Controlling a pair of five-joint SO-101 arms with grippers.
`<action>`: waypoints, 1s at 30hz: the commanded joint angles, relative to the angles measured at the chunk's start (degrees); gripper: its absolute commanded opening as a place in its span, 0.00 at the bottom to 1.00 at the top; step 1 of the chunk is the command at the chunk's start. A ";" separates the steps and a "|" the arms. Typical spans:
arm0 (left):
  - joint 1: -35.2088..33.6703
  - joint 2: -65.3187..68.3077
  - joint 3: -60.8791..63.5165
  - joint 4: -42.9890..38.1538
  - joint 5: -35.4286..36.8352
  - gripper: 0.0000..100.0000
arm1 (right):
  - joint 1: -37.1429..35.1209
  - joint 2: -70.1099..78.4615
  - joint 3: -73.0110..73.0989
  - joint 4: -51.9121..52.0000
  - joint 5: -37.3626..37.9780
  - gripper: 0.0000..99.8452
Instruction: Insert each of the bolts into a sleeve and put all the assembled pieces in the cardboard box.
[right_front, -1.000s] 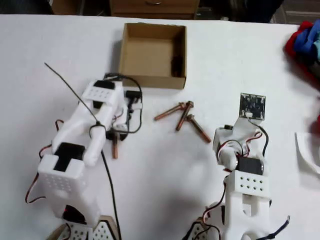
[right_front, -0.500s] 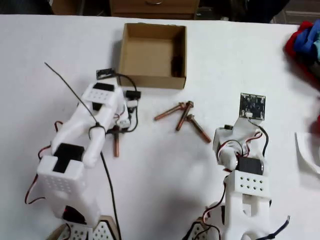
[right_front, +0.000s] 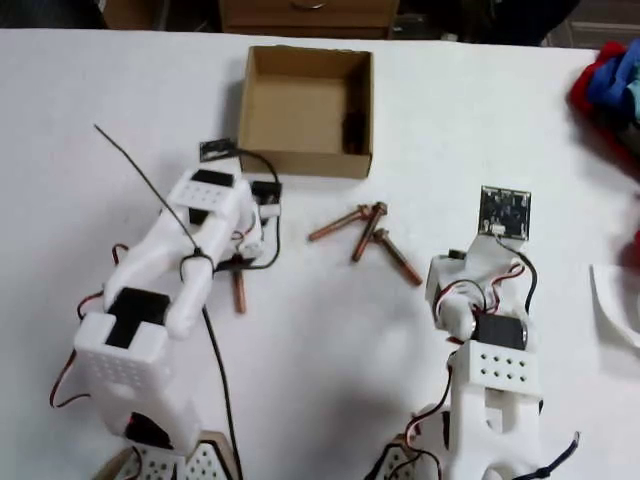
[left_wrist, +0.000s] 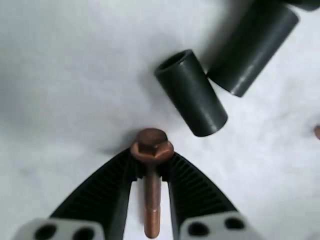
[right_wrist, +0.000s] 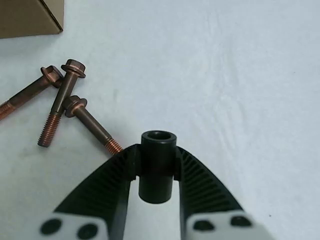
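My left gripper is shut on a copper bolt, gripped just under its hex head; the same bolt hangs below the left arm in the high view. Two black sleeves lie on the white table just beyond the bolt head. My right gripper is shut on a black sleeve, its hole facing up toward the wrist camera. Three loose copper bolts lie crossed between the arms, bolts also lying ahead of the right gripper. The cardboard box stands open at the back with a dark piece inside.
A thin black cable trails over the left arm. Red and blue cloth sits at the far right edge, and a white curved object lies beside the right arm. A corner of the box shows in the right wrist view.
The left arm has shifted slightly toward the back and right, carrying the bolt with it. The right arm has stayed still.
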 joint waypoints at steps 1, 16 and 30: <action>-0.70 -0.97 -1.45 1.85 0.44 0.02 | -0.13 -0.13 -0.35 -1.01 -0.18 0.02; 9.32 -29.27 -26.07 32.00 -6.33 0.03 | -0.57 -1.19 0.26 -0.57 -0.53 0.02; 13.98 -64.79 16.04 -18.81 -6.68 0.03 | -13.58 -48.40 20.84 6.11 5.10 0.02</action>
